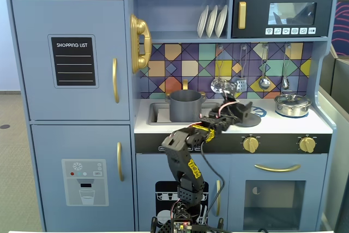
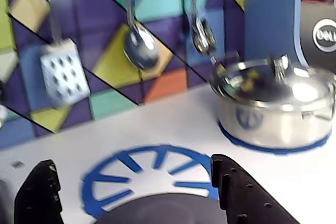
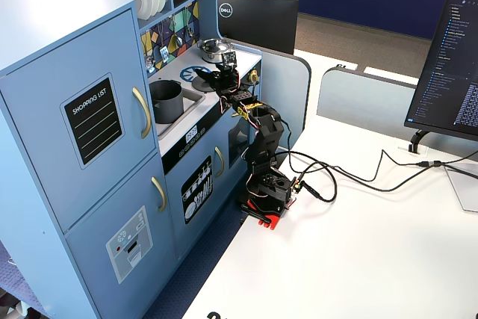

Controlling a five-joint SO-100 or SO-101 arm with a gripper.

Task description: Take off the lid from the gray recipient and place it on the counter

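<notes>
Two jaws of your gripper (image 2: 128,195) stand apart w/ the dark lid (image 2: 157,209) between them, low over the blue burner ring (image 2: 152,174) on the counter (image 2: 173,124), and they only flank it. Gray recipient (image 1: 185,106) sits open in the sink, left of the arm in a fixed view, so I judge you are at the placing step. Next move, I think: retreat w/o touching the silver pot (image 2: 275,106).
</notes>
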